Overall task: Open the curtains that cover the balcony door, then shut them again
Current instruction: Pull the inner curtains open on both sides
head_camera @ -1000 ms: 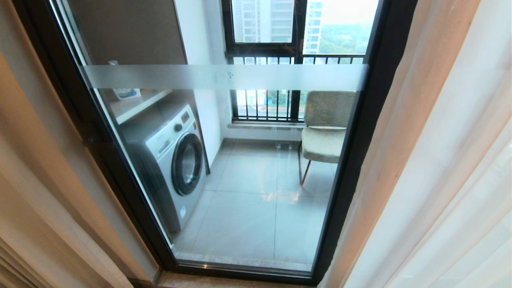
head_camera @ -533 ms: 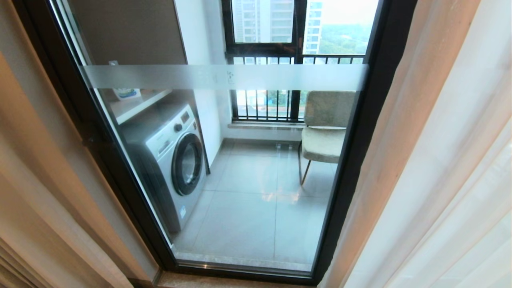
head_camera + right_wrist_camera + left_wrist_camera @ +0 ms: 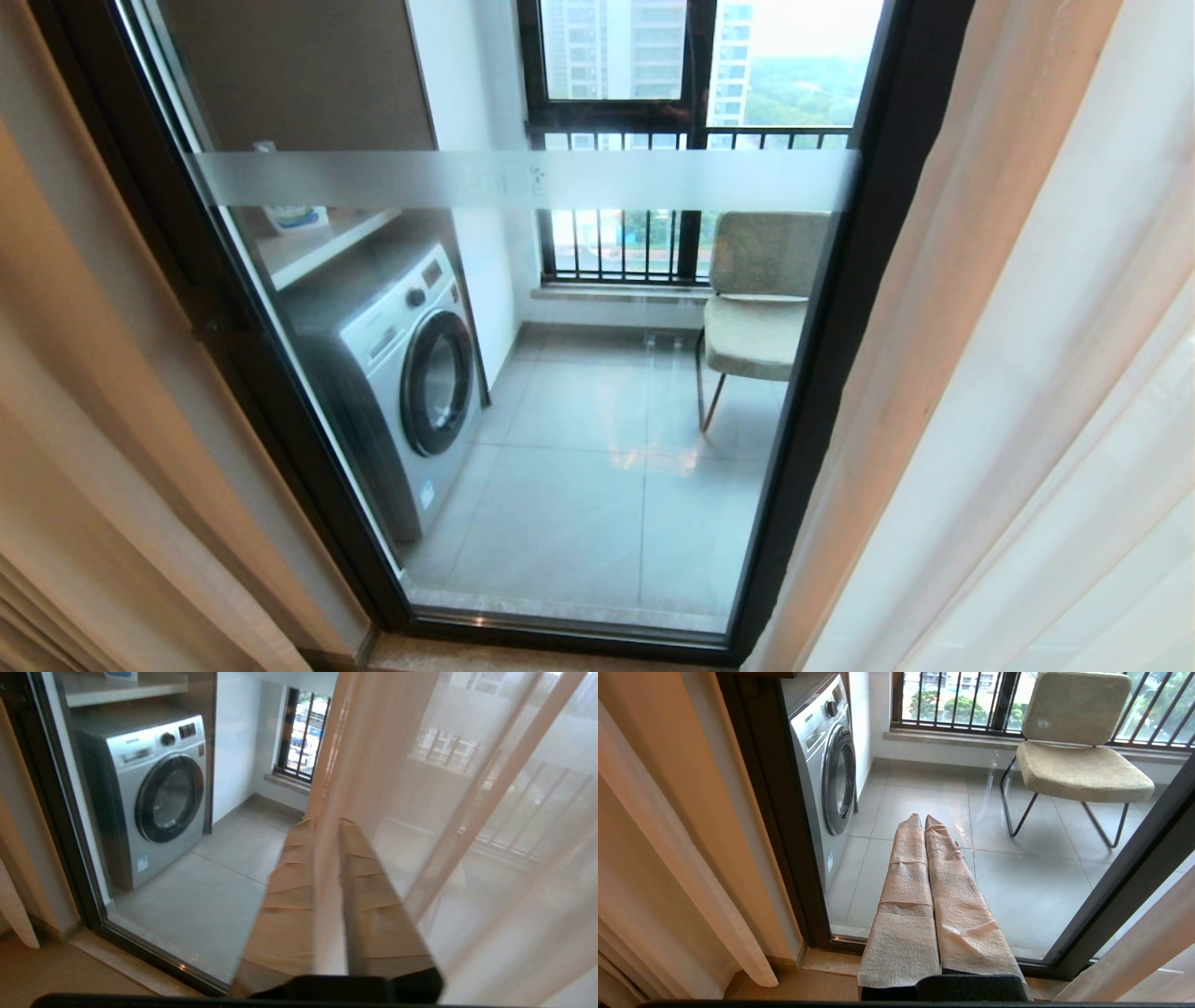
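Head view: cream curtains (image 3: 980, 392) hang parted, balcony door (image 3: 523, 373) exposed. Right gripper (image 3: 327, 823) slightly parted astride sheer edge; left gripper (image 3: 923, 817) closed, empty.

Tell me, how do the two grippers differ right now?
The left gripper has its fingers pressed together, pointing at bare glass of the balcony door; the right gripper shows a narrow gap between its fingers, right at the sheer curtain. Both wear wrinkled tan wrapping.

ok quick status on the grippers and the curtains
Left gripper shut, empty, facing the balcony door. Right gripper slightly parted, sheer curtain edge between its fingers. Curtains drawn aside, glass uncovered. Nothing in the way.
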`<state>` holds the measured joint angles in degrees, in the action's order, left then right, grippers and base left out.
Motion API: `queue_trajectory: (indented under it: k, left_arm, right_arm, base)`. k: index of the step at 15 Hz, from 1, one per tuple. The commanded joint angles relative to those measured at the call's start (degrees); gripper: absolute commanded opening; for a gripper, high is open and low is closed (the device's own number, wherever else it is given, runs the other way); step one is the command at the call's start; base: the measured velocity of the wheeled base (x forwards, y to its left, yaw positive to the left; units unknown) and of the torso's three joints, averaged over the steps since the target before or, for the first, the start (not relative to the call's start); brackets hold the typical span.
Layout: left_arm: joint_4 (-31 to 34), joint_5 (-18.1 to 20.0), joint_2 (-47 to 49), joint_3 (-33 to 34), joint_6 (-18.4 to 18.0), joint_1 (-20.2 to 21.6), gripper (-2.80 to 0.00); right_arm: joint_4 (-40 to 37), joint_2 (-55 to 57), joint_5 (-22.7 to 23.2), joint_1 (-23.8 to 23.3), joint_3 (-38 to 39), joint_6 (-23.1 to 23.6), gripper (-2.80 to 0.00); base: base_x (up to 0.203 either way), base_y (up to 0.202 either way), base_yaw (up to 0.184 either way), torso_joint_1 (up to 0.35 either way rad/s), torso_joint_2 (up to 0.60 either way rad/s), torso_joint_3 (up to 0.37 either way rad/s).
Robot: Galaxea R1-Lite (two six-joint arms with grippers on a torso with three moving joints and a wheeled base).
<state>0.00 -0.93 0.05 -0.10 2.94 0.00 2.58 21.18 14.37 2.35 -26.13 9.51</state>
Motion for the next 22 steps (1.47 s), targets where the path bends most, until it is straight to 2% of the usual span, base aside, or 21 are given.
queue_trajectory:
  k: [1, 4, 7, 13, 16, 22]
  left_arm:
    - [0.0, 0.0, 0.0, 0.0, 0.1, 0.0, -2.80]
    - [0.0, 0.0, 0.0, 0.0, 0.1, 0.0, -2.80]
    - [0.0, 0.0, 0.0, 0.0, 0.1, 0.0, -2.80]
    - [0.0, 0.0, 0.0, 0.0, 0.1, 0.0, -2.80]
    - [0.0, 0.0, 0.0, 0.0, 0.1, 0.0, -2.80]
    - [0.0, 0.0, 0.0, 0.0, 0.1, 0.0, -2.80]
  right_arm:
    - [1.8, 10.4, 0.9, 0.2, -5.4, 0.0, 0.00]
    - [4.9, 18.8, 1.3, 0.2, -9.7, -0.3, 0.00]
    - [17.1, 28.5, 1.4, 0.2, -12.0, -4.5, 0.00]
    - [31.3, 44.8, 1.5, 0.4, -16.1, -5.7, 0.00]
    - [34.6, 49.3, 1.6, 3.3, -17.5, -6.7, 0.00]
    - [37.2, 57.6, 0.4, 3.4, -23.9, -6.5, 0.00]
  base:
    - [0.000, 0.000, 0.000, 0.000, 0.00, 0.000]
    - [0.000, 0.000, 0.000, 0.000, 0.00, 0.000]
    - [0.000, 0.000, 0.000, 0.000, 0.00, 0.000]
    - [0.000, 0.000, 0.000, 0.000, 0.00, 0.000]
    - [0.000, 0.000, 0.000, 0.000, 0.00, 0.000]
    - [0.000, 0.000, 0.000, 0.000, 0.00, 0.000]
